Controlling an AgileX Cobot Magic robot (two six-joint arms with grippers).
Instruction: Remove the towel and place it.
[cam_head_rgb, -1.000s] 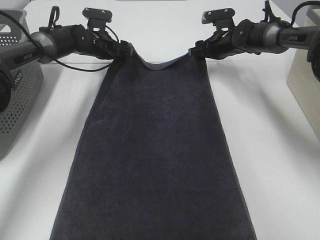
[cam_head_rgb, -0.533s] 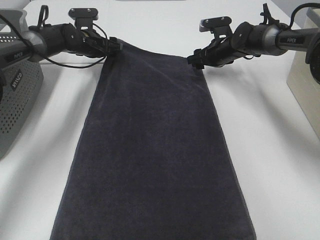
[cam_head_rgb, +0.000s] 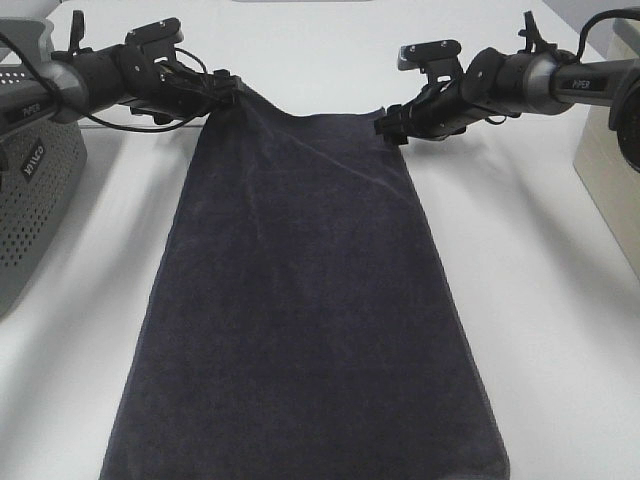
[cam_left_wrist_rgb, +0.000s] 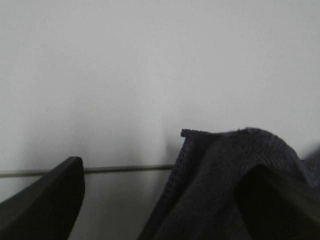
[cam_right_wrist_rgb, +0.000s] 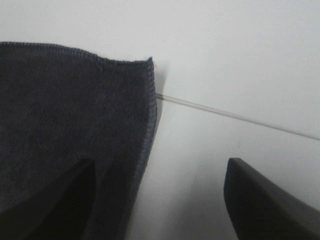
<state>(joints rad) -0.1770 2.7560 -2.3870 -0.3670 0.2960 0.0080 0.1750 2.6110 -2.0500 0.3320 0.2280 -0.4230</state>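
The dark charcoal-grey towel (cam_head_rgb: 300, 300) lies spread lengthwise on the white table (cam_head_rgb: 560, 300), reaching from the front edge to the far side. My left gripper (cam_head_rgb: 228, 95) is at its far left corner. In the left wrist view the gripper (cam_left_wrist_rgb: 165, 210) is open, and the towel corner (cam_left_wrist_rgb: 215, 190) is bunched against one finger (cam_left_wrist_rgb: 280, 205). My right gripper (cam_head_rgb: 390, 125) is at the far right corner. In the right wrist view the gripper (cam_right_wrist_rgb: 165, 205) is open, with the corner (cam_right_wrist_rgb: 65, 110) raised beside one finger (cam_right_wrist_rgb: 270, 200).
A grey perforated basket (cam_head_rgb: 30, 180) stands at the left edge of the table. A beige box (cam_head_rgb: 610, 170) stands at the right edge. White table surface shows on both sides of the towel.
The towel's far edge, held up and sagging between the grippers a second ago, has come only partway down. The right gripper moved lower, and both moved slightly away.
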